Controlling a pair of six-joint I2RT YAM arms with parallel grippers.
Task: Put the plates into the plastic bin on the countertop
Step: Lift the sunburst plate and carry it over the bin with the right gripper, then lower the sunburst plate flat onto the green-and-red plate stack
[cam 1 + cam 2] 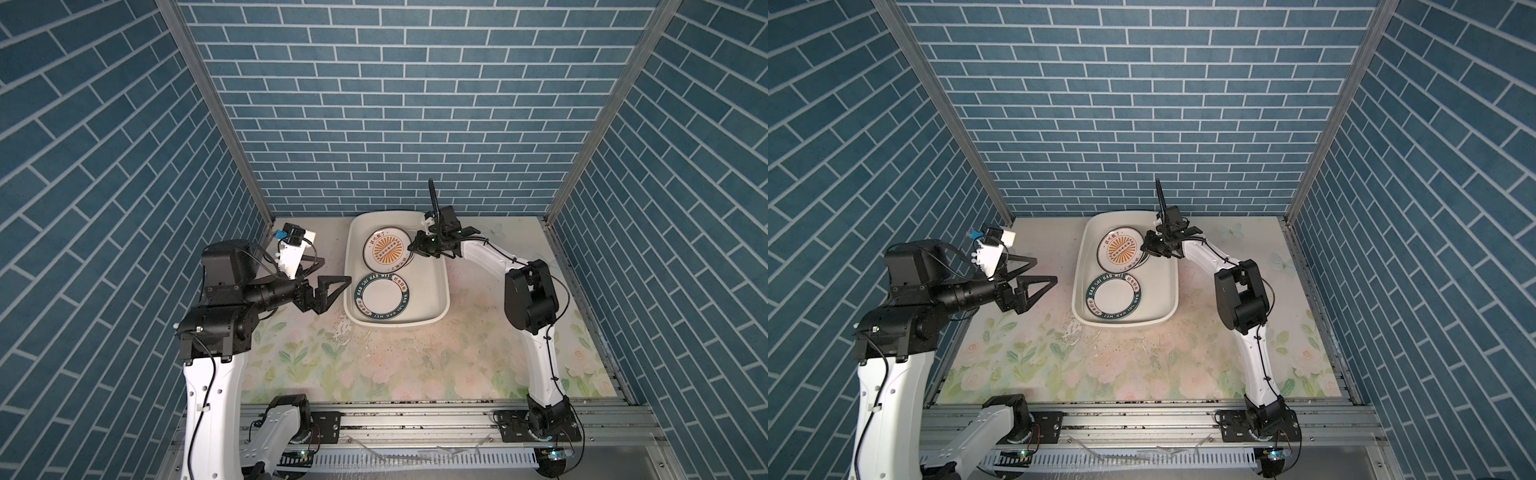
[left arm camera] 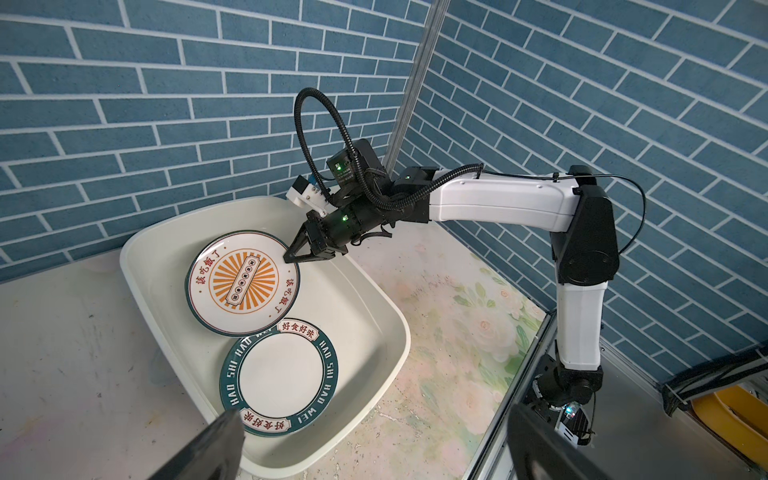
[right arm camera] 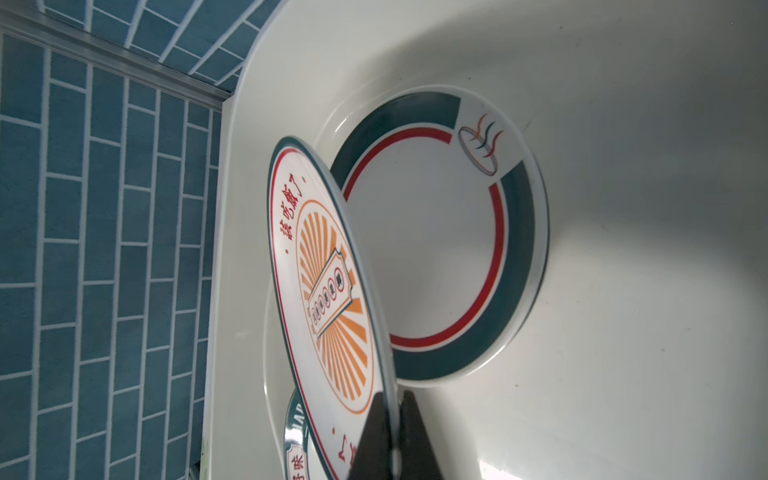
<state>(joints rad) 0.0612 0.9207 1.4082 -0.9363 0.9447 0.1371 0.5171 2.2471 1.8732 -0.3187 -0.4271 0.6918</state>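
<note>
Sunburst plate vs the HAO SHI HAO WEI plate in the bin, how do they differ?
The sunburst plate has an orange rayed centre and thin dark edge; the lettered plate has a plain white centre and broad teal band. The sunburst plate is tilted, rim pinched by the right end effector; the lettered plate lies flat, ungripped. Both are round, white, inside the plastic bin.

Blue brick-patterned walls (image 1: 374, 104) with pale mortar lines closed the cell on three sides, silver metal posts (image 1: 215, 108) stood at the two back corners, and a grey slotted rail (image 1: 415, 419) ran along the front.
</note>
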